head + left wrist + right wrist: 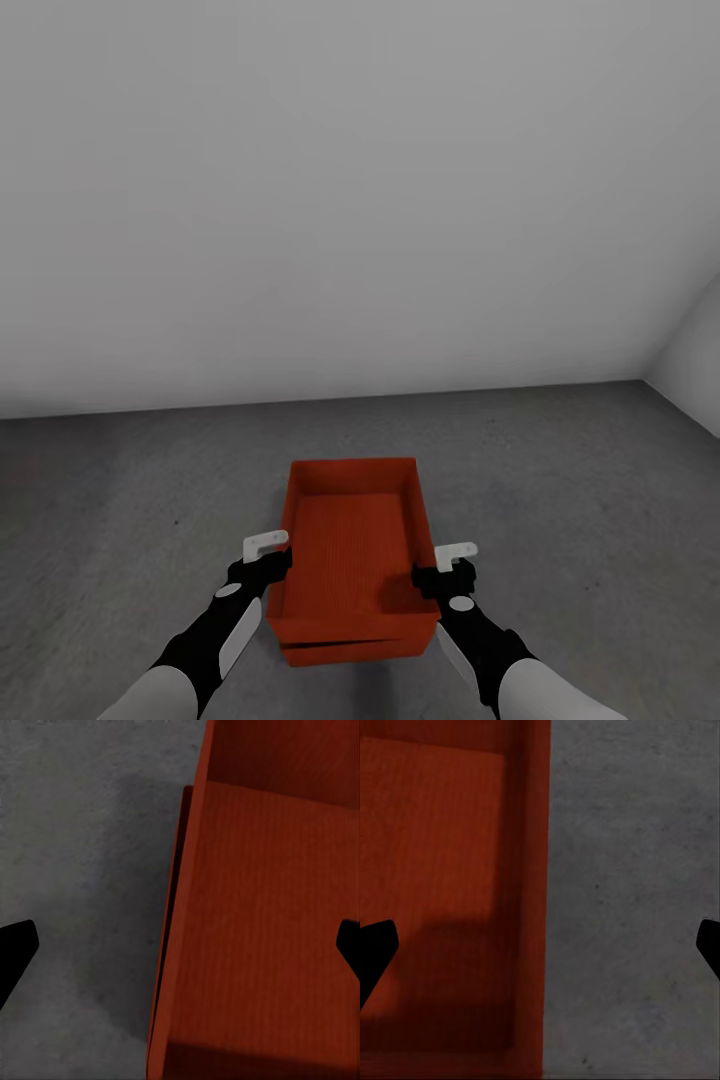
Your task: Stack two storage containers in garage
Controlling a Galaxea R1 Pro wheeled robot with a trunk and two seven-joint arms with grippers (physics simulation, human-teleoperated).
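One orange-red storage container (352, 535) sits nested on top of the other, whose front strip (355, 652) shows just beneath it on the garage's grey concrete floor (570, 480). My left gripper (268, 560) is open over the upper bin's left wall (174, 945). One black fingertip (15, 954) is above the floor and the other is above the bin's inside. My right gripper (447, 568) is open the same way over the right wall (534, 907), with one fingertip (375, 949) above the bin's inside. The lower bin's rim (183, 847) juts out slightly beside the upper wall.
A plain white-grey wall (350, 200) rises a short way beyond the stack. A second wall (695, 360) meets it in a corner at the far right. Bare concrete lies on both sides of the bins.
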